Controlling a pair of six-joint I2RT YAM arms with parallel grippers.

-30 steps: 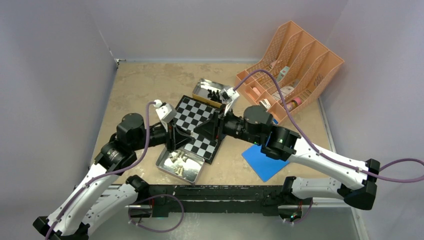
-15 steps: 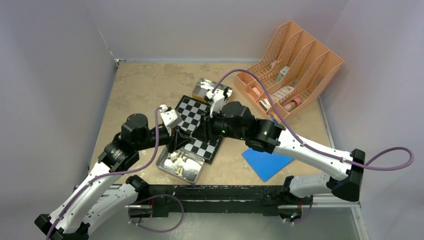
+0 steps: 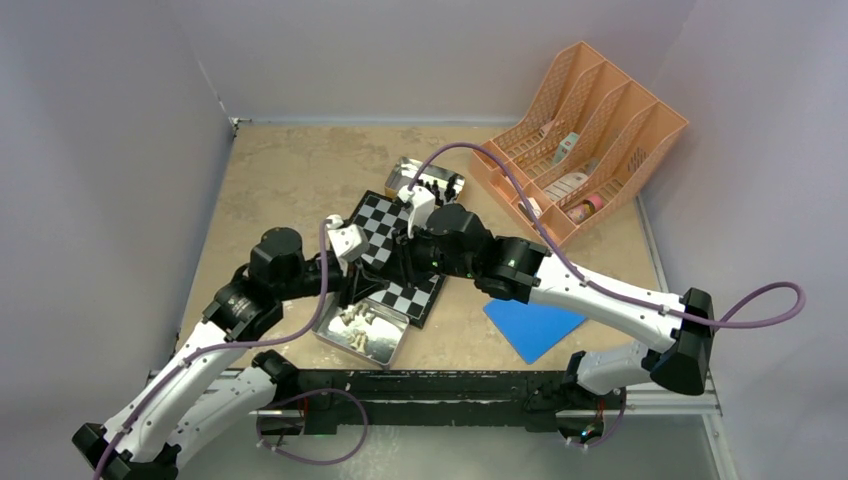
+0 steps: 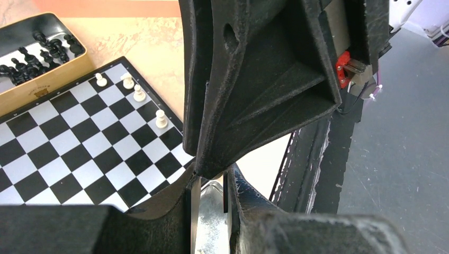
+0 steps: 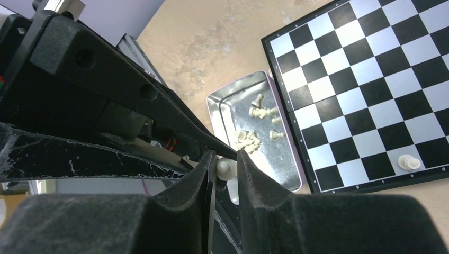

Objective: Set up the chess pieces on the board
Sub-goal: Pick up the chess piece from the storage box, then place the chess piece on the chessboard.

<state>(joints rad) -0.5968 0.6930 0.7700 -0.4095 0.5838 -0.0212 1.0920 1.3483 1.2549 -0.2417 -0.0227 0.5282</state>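
The board (image 3: 382,228) lies mid-table, with a few white chess pieces (image 4: 138,93) along its one edge and one more white piece (image 5: 406,161) near a corner. More white pieces (image 5: 249,138) lie loose in the near tin (image 3: 385,345). Black pieces (image 4: 21,69) fill the far tin (image 3: 412,172). My two grippers meet tip to tip above the near tin. The right gripper (image 5: 226,159) is shut on a white pawn (image 5: 226,168). The left gripper (image 4: 209,180) stands narrow, its fingertip (image 5: 222,153) reaching the same pawn. In the left wrist view the right gripper's finger hides the pawn.
An orange file rack (image 3: 580,130) with small items stands at the back right. A blue flat square (image 3: 533,328) lies right of the board. The black base rail (image 3: 430,385) runs along the near edge. Grey walls close in left and behind.
The right gripper, already by the left gripper, came down, and its jaws narrowed onto the pawn. The left gripper shifted slightly right, its jaws unchanged.
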